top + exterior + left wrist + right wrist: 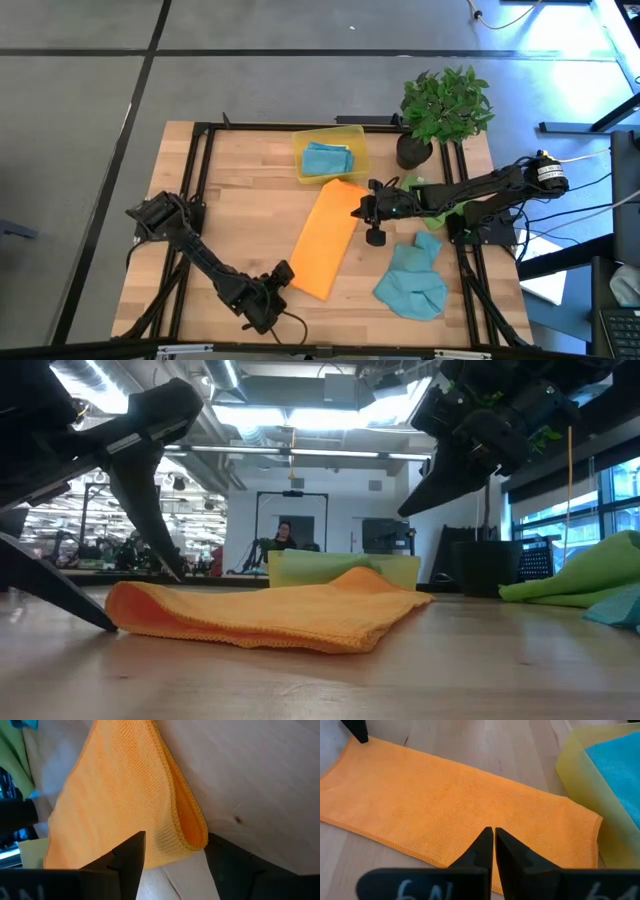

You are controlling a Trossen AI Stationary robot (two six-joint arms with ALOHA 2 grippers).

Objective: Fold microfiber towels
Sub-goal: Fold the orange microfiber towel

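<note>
Two hands flank the folded orange towel: left hand half open at its near corner, right hand pinched shut, empty, above its far end.

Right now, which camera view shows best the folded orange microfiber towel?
The high view: the whole orange microfiber towel lies as a long strip, both ends visible. The right wrist view shows most of it, the left wrist view only its near folded end, the low view just an edge-on profile.
</note>
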